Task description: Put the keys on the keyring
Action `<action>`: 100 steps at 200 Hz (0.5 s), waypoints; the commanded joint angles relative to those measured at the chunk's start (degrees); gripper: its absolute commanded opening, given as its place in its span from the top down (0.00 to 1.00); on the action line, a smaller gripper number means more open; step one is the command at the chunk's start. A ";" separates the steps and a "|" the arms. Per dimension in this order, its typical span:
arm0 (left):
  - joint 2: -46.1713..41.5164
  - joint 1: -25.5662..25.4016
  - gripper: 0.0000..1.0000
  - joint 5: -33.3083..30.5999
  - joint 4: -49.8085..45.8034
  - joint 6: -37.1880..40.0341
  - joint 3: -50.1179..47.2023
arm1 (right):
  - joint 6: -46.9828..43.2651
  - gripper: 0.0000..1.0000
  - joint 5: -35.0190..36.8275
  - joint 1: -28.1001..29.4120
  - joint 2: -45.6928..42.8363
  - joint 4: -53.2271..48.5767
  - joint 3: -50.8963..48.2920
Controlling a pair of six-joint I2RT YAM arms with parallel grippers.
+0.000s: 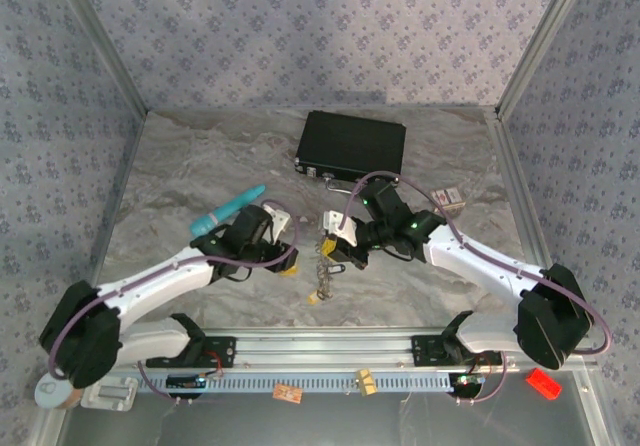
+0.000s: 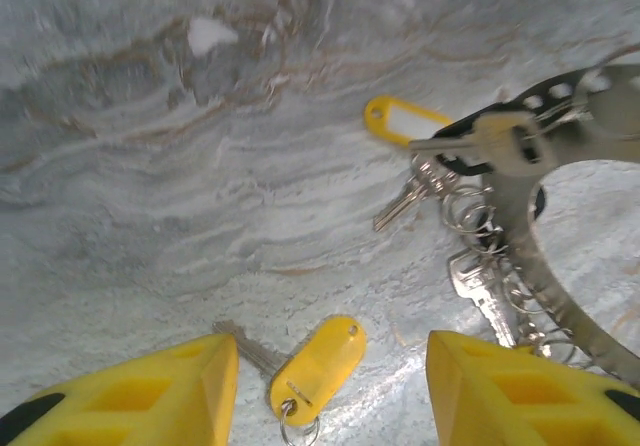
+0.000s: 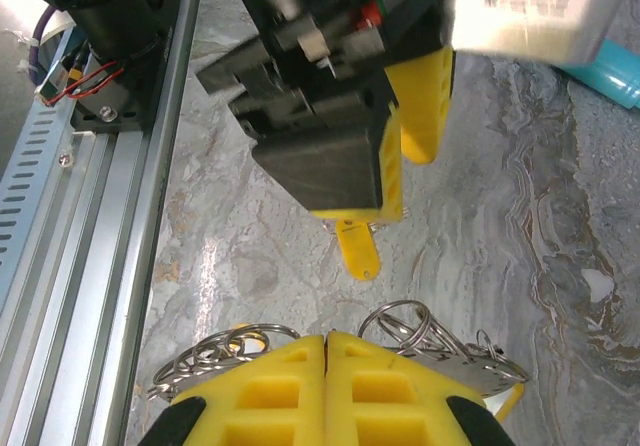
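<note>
mid-table, right jaws clamp the keyring [image 2: 517,238] rim; left jaws gape over a tagged key [image 2: 318,366], bare marble [image 2: 200,166] beyond.

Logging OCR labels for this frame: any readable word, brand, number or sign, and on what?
Nothing legible.
White label on the left arm's wrist housing: dark print, too blurred to read.
Lower yellow key tag: tiny dark print, too small to read.
Upper yellow key tag: white insert looks blank.
</note>
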 commanded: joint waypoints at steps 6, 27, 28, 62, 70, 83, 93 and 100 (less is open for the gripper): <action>-6.69 0.05 0.54 4.77 3.93 10.88 -1.48 | 0.83 1.00 -2.73 -0.58 -0.91 2.65 -1.27; -10.76 -0.84 0.60 11.97 9.77 18.91 -3.38 | 0.92 1.00 -3.27 -0.65 -1.40 3.69 -2.16; -10.93 -0.86 0.60 12.39 9.91 19.32 -3.49 | 0.92 1.00 -3.29 -0.65 -1.42 3.73 -2.15; -10.51 -1.70 0.64 20.94 14.79 25.07 -4.76 | 1.05 1.00 -3.30 -0.57 -2.09 3.81 -2.49; -9.40 -1.77 0.64 21.97 14.95 25.28 -4.42 | 1.10 1.00 -3.25 -0.56 -2.23 3.84 -2.54; -7.58 -2.05 0.66 23.38 15.87 25.38 -4.13 | 1.10 1.00 -3.46 -0.49 -2.24 3.91 -2.50; -6.55 -2.40 0.65 23.54 17.60 25.20 -4.33 | 1.14 1.00 -3.76 -0.41 -2.27 4.04 -2.54; -5.95 -2.50 0.66 23.70 18.63 25.09 -4.48 | 1.27 1.00 -3.89 -0.41 -2.24 4.19 -2.50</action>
